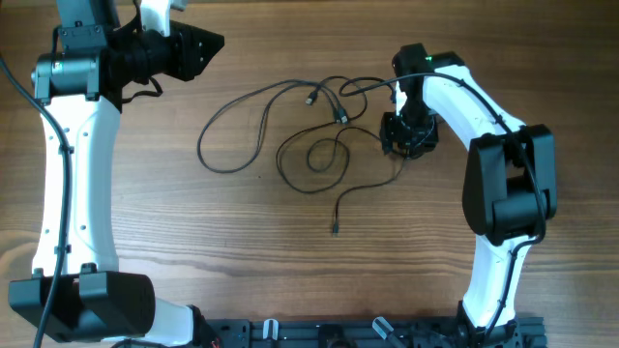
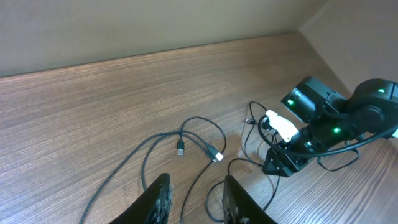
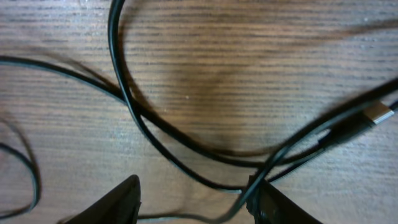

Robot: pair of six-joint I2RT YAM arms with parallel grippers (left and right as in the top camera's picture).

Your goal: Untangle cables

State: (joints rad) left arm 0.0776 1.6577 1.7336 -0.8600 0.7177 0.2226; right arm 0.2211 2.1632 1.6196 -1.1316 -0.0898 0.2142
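**Black, thin and pliant:** the several flexible sheathed cables (image 1: 340,117) lie in a loose knot at the centre of the brown wood-grain table (image 1: 193,242). One long loop runs out toward 9 o'clock. A free plug end (image 1: 336,229) lies toward 6 o'clock.

**Right fingers** (image 3: 267,202): these point down at the 3 o'clock edge of the knot. They stand wide apart and clamp nothing. In the wrist view one strand (image 3: 130,106) crosses the gap and passes close by one fingertip; contact cannot be told.

**Left fingers** (image 2: 158,199): these hover at 10 o'clock, well apart from the knot. The gap between them is narrow and empty.

**Handling (judged):**
- The cables look very light and soft, with a little springiness of their own.
- A lifted strand will likely sag and drag its neighbours along.
- Being so thin, a strand needs the fingers closed almost fully.
- The silver-tipped plug (image 3: 379,114) and the short rigid stub behind it offer the firmest hold.
- A single clear run of strand is the next best place.
- Crossings are best avoided, since a pinch there would probably take two strands.
- A sharp pull at a plug could strain its joint.
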